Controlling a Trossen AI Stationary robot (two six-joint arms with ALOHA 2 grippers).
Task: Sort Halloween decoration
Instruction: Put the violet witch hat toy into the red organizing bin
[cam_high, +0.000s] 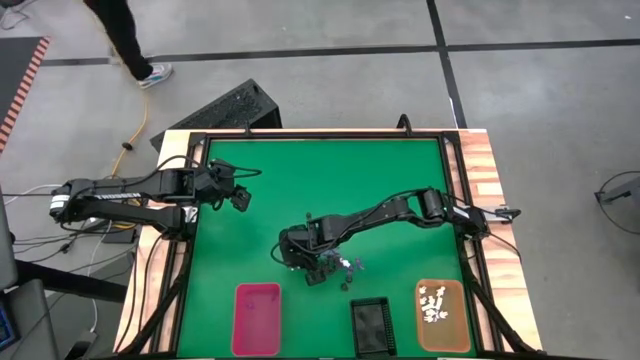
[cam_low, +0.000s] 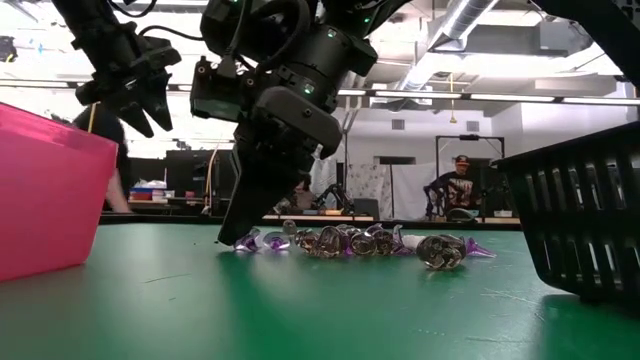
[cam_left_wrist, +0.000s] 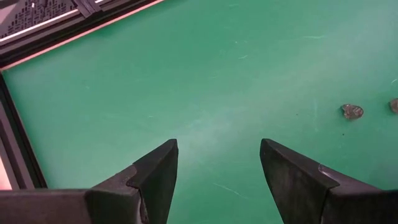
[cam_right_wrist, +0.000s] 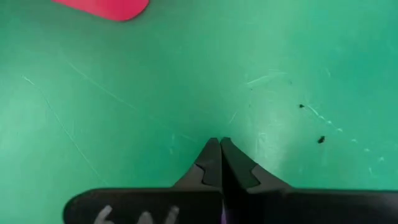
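The trinkets lie in a small heap (cam_high: 347, 266) on the green mat; in the low view the heap (cam_low: 360, 241) shows silvery and purple pieces. White trinkets (cam_high: 434, 303) lie in the orange tray (cam_high: 455, 335). My right gripper (cam_high: 318, 276) is shut, slanting down at the heap's left end, its tips (cam_low: 227, 240) at the mat just beside a purple trinket (cam_low: 247, 240). My left gripper (cam_high: 239, 198) hangs open above the mat near the left edge, far from the heap. Two stray grey trinkets (cam_left_wrist: 352, 111) lie ahead of it. My right gripper (cam_right_wrist: 219, 147) comes slanting down from above with its shut fingertips at the mat. A purple sliver (cam_right_wrist: 222, 215) shows between the fingers, back from the tips. Whether that piece is held, or the fingers only touch the purple trinket beside them, I cannot tell.
Three trays stand along the near edge: pink (cam_high: 257, 318), black (cam_high: 371, 326) and orange. A black frame (cam_high: 320, 135) runs around the mat. A black crate (cam_high: 225, 108) sits beyond the far-left corner. People show in the room behind.
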